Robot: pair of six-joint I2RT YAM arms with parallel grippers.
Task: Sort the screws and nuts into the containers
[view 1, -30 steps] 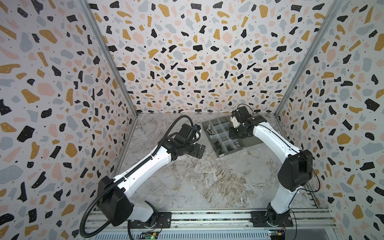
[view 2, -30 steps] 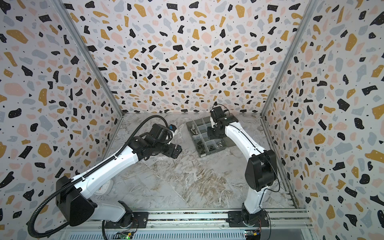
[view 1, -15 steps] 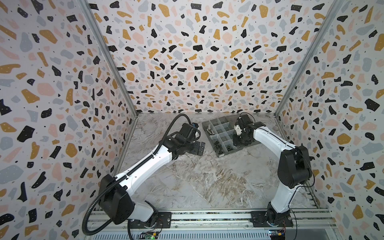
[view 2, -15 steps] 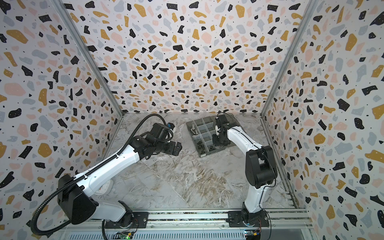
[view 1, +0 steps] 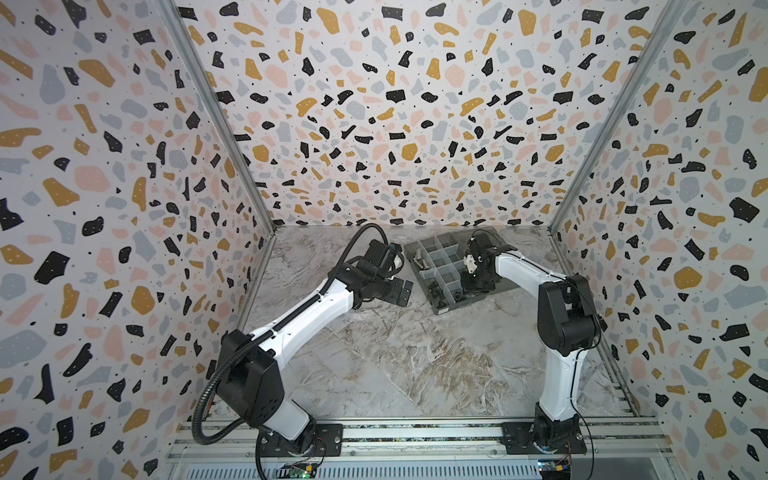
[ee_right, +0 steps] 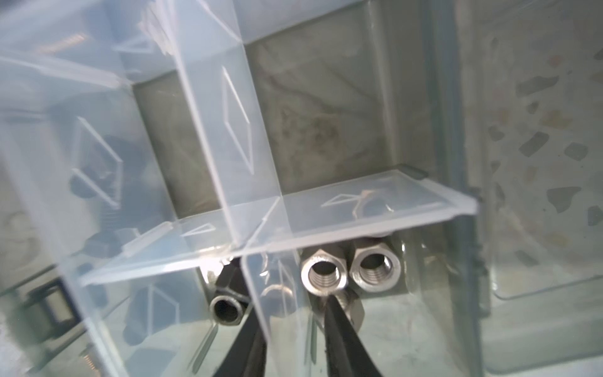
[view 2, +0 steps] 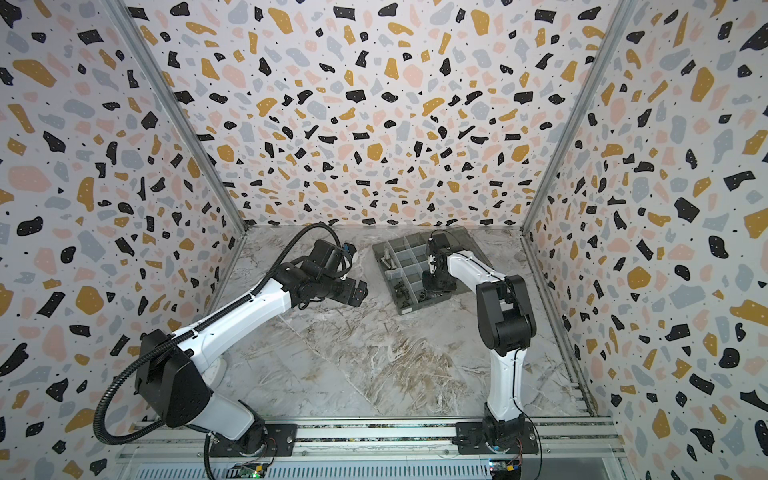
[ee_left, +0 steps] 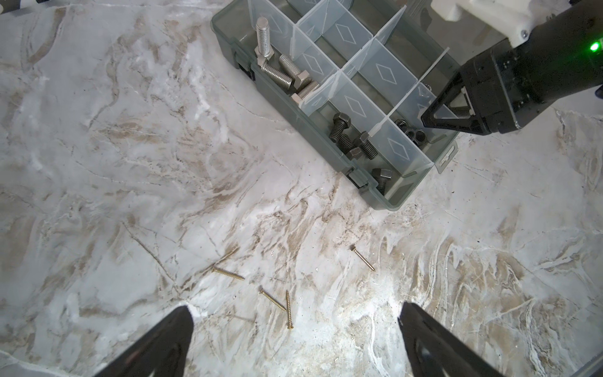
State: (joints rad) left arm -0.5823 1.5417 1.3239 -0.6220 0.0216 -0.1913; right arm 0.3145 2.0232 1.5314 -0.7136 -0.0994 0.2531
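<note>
The smoky-grey organiser box [view 1: 441, 266] [view 2: 405, 258] [ee_left: 295, 109] lies open at the back right, its compartments serving as the containers. Silver screws [ee_left: 281, 72], black screws [ee_left: 353, 137] and black nuts [ee_left: 413, 131] sit in separate compartments. My right gripper [ee_right: 290, 313] [view 1: 474, 286] [view 2: 434, 286] reaches down into the box, slightly open, straddling a pale divider [ee_right: 257, 293]. One finger is beside a black nut [ee_right: 228, 307], the other touches silver nuts [ee_right: 323, 271]; nothing is gripped. My left gripper [ee_left: 295, 306] [view 1: 400, 291] [view 2: 356, 291] hovers wide open over thin brass screws [ee_left: 288, 308] on the table.
More brass screws [ee_left: 228, 273] [ee_left: 363, 258] lie on the marble table between the left gripper and the box. The box's flat lid [ee_right: 538, 261] [view 1: 496, 237] lies to its right. Terrazzo walls close in three sides.
My right gripper has come forward from the box's back compartments and dropped into the near nut compartments, narrowing a little. The left arm has barely shifted and stays wide open.
</note>
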